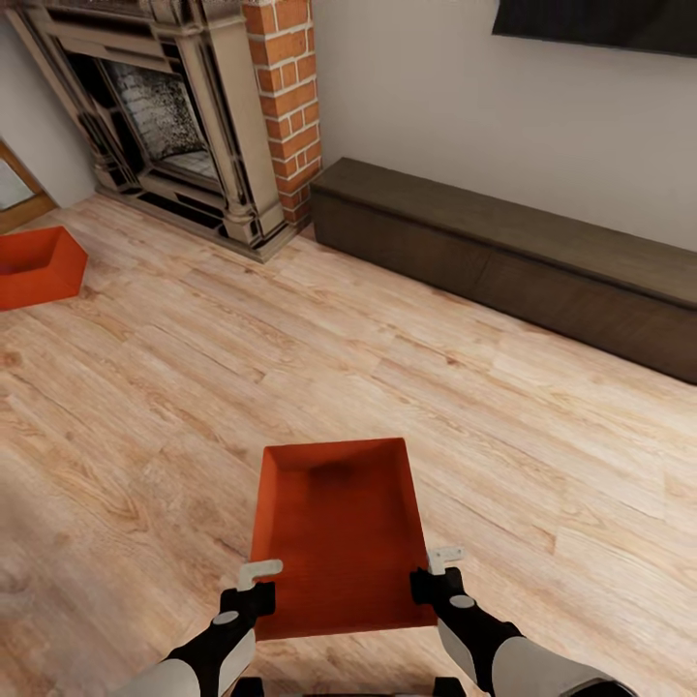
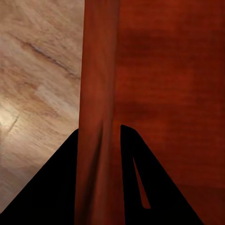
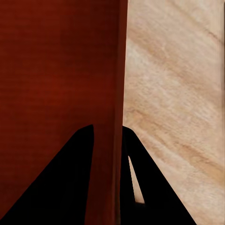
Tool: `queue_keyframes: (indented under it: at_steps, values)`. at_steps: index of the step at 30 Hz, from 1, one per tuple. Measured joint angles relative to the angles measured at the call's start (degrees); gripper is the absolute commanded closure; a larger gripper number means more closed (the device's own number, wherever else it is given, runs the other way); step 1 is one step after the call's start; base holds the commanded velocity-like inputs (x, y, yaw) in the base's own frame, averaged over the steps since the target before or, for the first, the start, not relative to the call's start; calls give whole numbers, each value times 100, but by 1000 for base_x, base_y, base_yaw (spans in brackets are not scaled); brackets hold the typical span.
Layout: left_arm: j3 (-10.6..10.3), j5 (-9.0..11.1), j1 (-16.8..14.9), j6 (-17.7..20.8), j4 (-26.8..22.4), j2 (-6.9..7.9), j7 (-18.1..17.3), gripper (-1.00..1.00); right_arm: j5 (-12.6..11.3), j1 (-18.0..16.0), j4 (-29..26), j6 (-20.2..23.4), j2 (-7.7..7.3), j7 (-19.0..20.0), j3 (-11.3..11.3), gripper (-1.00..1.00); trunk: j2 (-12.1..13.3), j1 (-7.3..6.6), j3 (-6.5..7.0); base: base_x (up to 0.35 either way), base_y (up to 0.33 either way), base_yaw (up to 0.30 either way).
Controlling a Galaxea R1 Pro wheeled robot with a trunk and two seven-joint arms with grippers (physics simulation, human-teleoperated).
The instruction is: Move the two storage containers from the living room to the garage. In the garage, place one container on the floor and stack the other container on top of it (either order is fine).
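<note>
— In the living room, near me: both grippers, left [image 1: 259,573] and right [image 1: 436,566], pinching the storage container's [image 1: 339,528] side walls?

— Yes. I'd keep it level; the second container [image 1: 37,265] waits far left.

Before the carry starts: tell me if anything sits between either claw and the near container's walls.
Nothing does. The left claw straddles the left wall of the near container, and the right claw straddles its right wall, fingers on either side of each. The garage isn't visible.
</note>
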Motion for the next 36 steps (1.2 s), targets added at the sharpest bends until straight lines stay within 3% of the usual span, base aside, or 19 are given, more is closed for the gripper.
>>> queue_keyframes:
  at_steps: [36]
  values:
    - [12,-8,0,-66,33,-1,-7,100,-4,-2,22,-52,1,0,15,100,1445,-791,646,0,0,0]
